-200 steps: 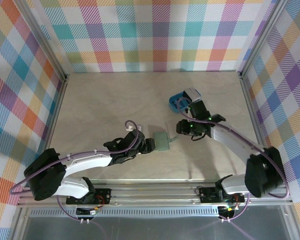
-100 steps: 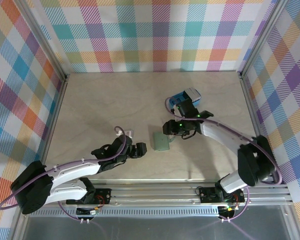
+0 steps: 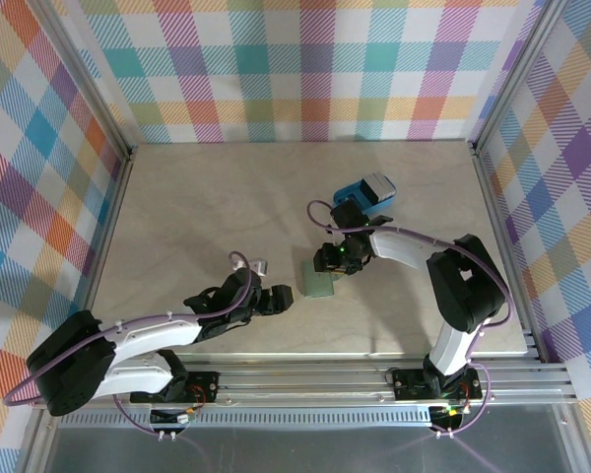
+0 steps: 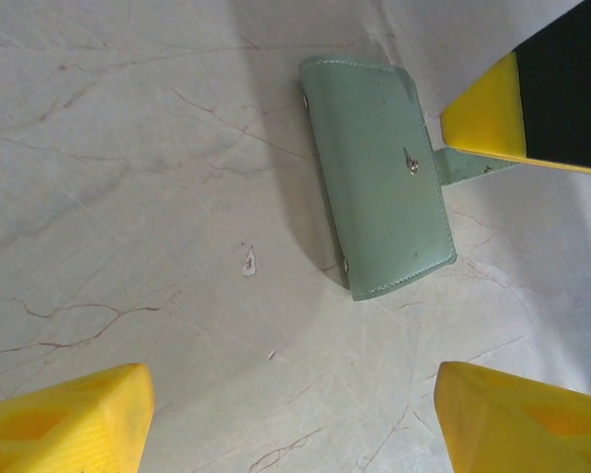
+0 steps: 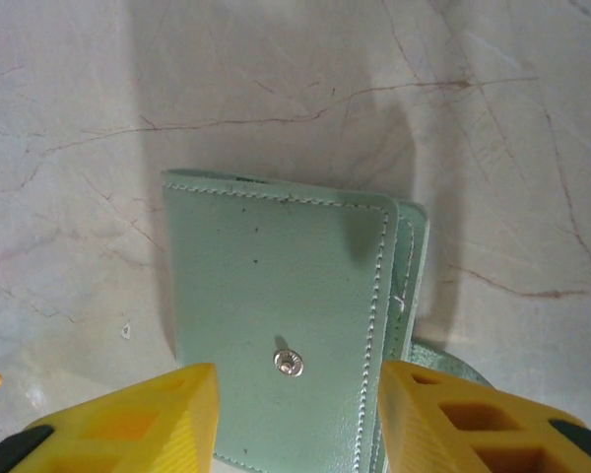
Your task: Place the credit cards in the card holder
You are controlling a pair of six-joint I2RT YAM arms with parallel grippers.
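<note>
Card holder (image 3: 319,282) lies flat on the counter (image 3: 197,207), a little right of centre. It is folded shut with the snap stud (image 5: 289,363) facing up. In the top view its long axis runs roughly 12 to 6, tilted slightly. In the left wrist view the same axis runs from 11 to 5. A short green strap tab (image 4: 465,166) sticks out from its 3 o'clock edge in that view.

Right pincer (image 3: 326,263) sits at the 12 o'clock end of the card holder in the top view. In its wrist view the two yellow fingers (image 5: 128,424) stand apart over the green face, with the stud between them. The holder spreads wider than the gap on both sides. Jaws parted, nothing clamped. Contact with the face: cannot tell.

Left pincer (image 3: 283,298) lies low at about 8 o'clock of the card holder, near it but apart. Its jaws are spread wide, with bare counter between them. In its wrist view the holder lies ahead, toward 1 o'clock.

Blue tray (image 3: 351,197) stands at 1 o'clock of the holder, well apart from it.
</note>
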